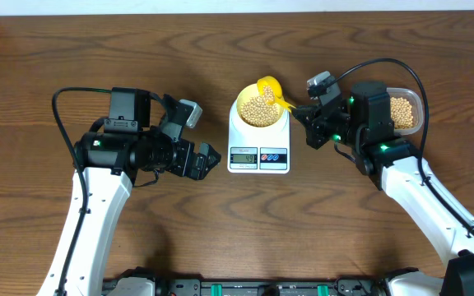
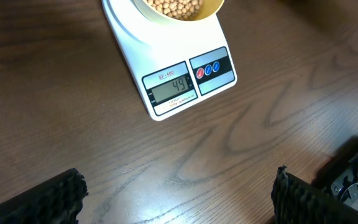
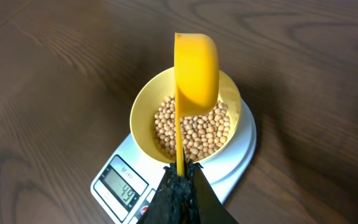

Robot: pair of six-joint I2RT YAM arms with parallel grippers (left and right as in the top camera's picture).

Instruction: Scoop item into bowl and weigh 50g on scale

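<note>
Right gripper (image 1: 303,113) is clamped on the handle of the yellow scoop (image 3: 196,68), coming in from 3 o'clock of the bowl (image 3: 143,115). The scoop cup hangs over the bowl's 12 o'clock half, rolled onto its side. Only its back shows from the right wrist, but the overhead view shows beans still inside.

The bowl sits on the platform at the 12 o'clock end of the scale (image 2: 129,37), with a layer of beans (image 3: 194,127) covering its bottom. The display (image 2: 173,89) at the 6 o'clock end reads 49 in the right wrist view; it's less crisp from the left wrist. So my read: short of target, in the top-up phase.

Left gripper (image 1: 208,160) has its jaws wide and holds nothing. It's parked at 9 o'clock of the display, just beside the scale, not touching.

How to do this well:
- Next scoop from the tub (image 1: 420,103) at 3 o'clock should be a small partial load.
- Roll the wrist slowly and let beans trickle, pausing so the readout settles.
- Keep the scoop off the bowl rim; any contact corrupts the reading.
- Stay centred over the bowl so strays don't land on the platform or table (image 1: 23,82).
- Leave the left arm off the scale.
</note>
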